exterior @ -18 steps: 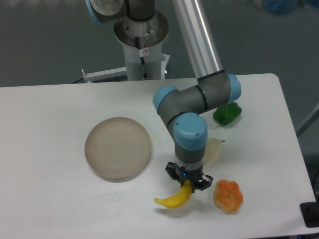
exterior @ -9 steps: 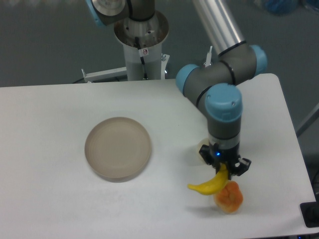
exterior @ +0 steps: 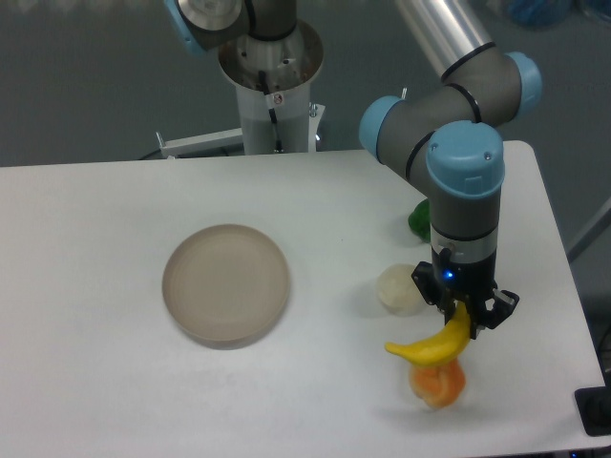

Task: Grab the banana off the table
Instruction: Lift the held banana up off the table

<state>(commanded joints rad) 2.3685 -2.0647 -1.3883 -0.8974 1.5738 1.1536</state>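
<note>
The bright yellow banana [exterior: 431,345] hangs in the air above the white table [exterior: 115,382], its right end pinched in my gripper [exterior: 463,320], which is shut on it. The banana's free tip points left and slightly down. It floats just over the lumpy orange fruit [exterior: 438,383], partly covering it from this view. My arm comes down from the upper right, wrist tilted somewhat off straight down.
A round beige plate [exterior: 225,282] sits left of centre. A pale cream round fruit [exterior: 399,288] lies just left of my gripper. A green pepper [exterior: 418,219] is mostly hidden behind my wrist. The table's right edge is close by.
My gripper has carried the banana up and to the right, from beside the plate to above the orange fruit. The cream fruit is now uncovered and the pepper mostly hidden.
</note>
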